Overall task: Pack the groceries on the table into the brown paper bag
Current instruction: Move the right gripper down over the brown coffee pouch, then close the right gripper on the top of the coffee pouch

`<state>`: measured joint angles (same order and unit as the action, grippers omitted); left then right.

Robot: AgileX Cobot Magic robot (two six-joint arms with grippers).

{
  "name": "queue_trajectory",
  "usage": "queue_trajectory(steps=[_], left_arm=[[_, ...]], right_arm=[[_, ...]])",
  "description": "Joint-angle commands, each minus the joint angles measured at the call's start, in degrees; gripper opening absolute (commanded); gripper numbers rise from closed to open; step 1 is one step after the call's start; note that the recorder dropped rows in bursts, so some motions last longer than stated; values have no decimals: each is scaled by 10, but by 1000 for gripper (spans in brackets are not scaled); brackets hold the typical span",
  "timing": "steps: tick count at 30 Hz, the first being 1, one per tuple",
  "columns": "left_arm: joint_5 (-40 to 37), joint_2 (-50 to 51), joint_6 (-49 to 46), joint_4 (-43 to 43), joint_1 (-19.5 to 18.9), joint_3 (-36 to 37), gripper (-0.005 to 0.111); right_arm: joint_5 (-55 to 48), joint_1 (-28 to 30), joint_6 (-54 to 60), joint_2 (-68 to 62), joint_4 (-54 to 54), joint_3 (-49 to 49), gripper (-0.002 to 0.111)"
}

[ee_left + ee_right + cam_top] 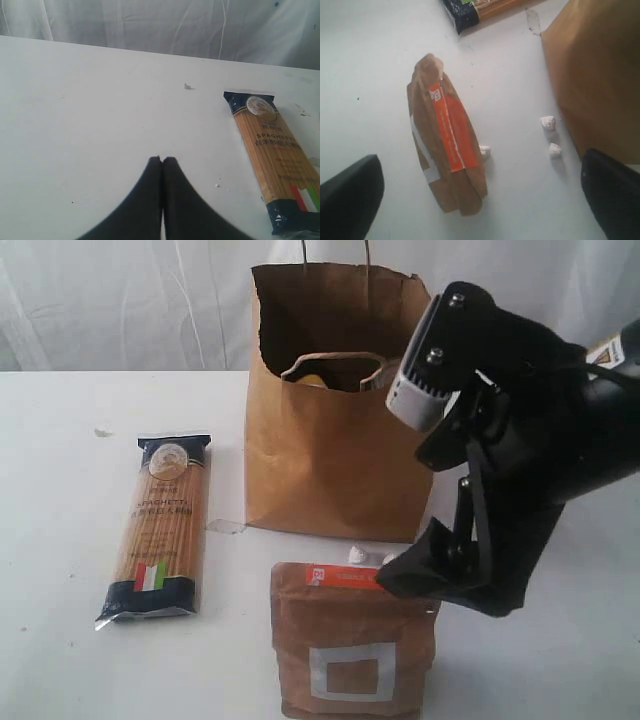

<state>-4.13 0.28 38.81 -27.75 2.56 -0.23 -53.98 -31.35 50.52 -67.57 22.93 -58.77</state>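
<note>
The brown paper bag [335, 455] stands upright at the back middle of the white table [60, 440]. In front of it the brown pouch with orange label [350, 645] stands upright. My right gripper [430, 572] hangs open just above and to the right of the pouch. In the right wrist view the pouch [447, 150] sits between the wide-apart fingers [351, 195], touching neither. The spaghetti packet [160, 530] lies flat left of the bag. My left gripper [162, 161] is shut on nothing over bare table, the spaghetti packet [277, 155] off to its side. Jar, bottle and tin are out of view.
Small white crumbs [548, 122] lie on the table between the pouch and the bag's wall [600, 75]. A scrap of clear tape [225, 527] sticks out at the bag's front left corner. A white curtain hangs behind the table.
</note>
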Motion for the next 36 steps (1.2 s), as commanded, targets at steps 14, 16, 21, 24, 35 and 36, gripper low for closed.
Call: queue_trajectory(steps=[14, 16, 21, 24, 35, 36], left_arm=[[-2, -3, 0, -1, -1, 2, 0], [-2, -3, 0, -1, -1, 2, 0], [-2, -3, 0, -1, -1, 2, 0], [-2, -3, 0, -1, -1, 2, 0], [-2, -3, 0, -1, -1, 2, 0], [-2, -3, 0, -1, -1, 2, 0]], right_arm=[[33, -2, -103, 0, 25, 1, 105], [29, -2, -103, -4, 25, 1, 105], [-11, -2, -72, -50, 25, 1, 105], [-27, -2, -35, -91, 38, 1, 105], [-14, -2, 5, -183, 61, 1, 105], [-14, -2, 5, -189, 61, 1, 105]])
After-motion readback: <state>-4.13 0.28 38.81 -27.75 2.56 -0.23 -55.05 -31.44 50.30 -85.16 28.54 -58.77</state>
